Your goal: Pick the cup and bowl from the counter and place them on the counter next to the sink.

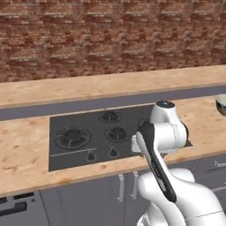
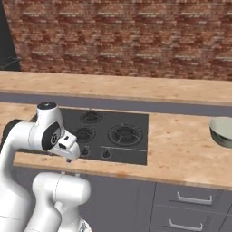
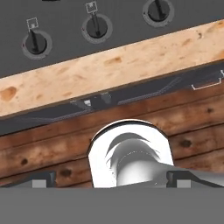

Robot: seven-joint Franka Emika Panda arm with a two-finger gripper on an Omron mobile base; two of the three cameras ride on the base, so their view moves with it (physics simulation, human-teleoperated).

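Observation:
The pale grey-green bowl (image 2: 221, 131) sits on the tan counter (image 2: 181, 149) far to the right of the arm, and it is cut off at the right edge (image 1: 221, 104) in the left base view. The cup and the sink are out of view. My gripper (image 2: 69, 155) hangs at the counter's front edge, in front of the stove and well left of the bowl. In the hand view the gripper (image 3: 111, 180) points down, its two dark fingertips (image 3: 43, 179) set wide apart. It is open and holds nothing.
A black stove top (image 1: 97, 132) with several burners is set into the counter, its knobs (image 3: 97, 27) just beyond the hand. A raised wooden ledge (image 1: 110, 84) runs along the brick wall. Grey cabinet drawers (image 2: 195, 199) sit below, above a wooden floor (image 3: 52, 144).

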